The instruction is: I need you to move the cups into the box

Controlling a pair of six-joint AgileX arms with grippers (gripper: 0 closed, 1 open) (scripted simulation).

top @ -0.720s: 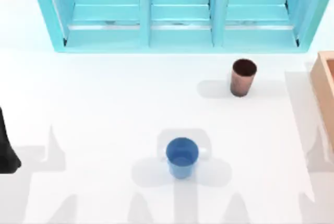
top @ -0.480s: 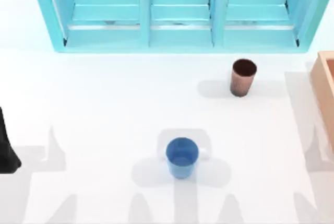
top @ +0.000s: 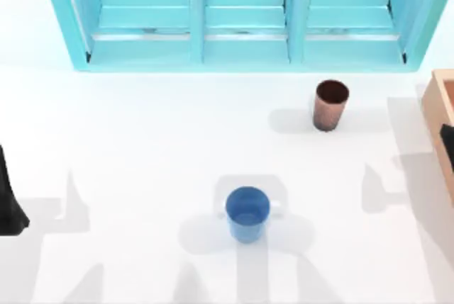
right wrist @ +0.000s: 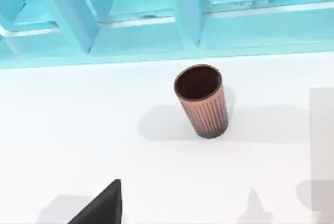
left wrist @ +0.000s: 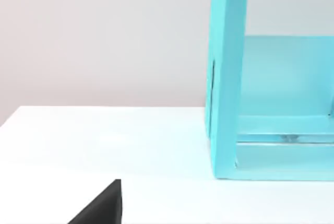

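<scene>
Blue cup (top: 247,213) stands upright nearest, copper cup (top: 330,105) farther, both outside the box (top: 439,116) at the right edge. Right arm (top: 447,142) enters; pincer state I cannot tell. Judged opening step: approach the copper cup

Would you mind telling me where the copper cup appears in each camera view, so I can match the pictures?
Top view: copper cup upright, right of centre, before the turquoise shelf unit.
Left wrist view: not in it.
Right wrist view: copper cup near centre.
Shared landmark: the turquoise shelf unit.

overhead downward, wrists low, perhaps shelf-facing
</scene>
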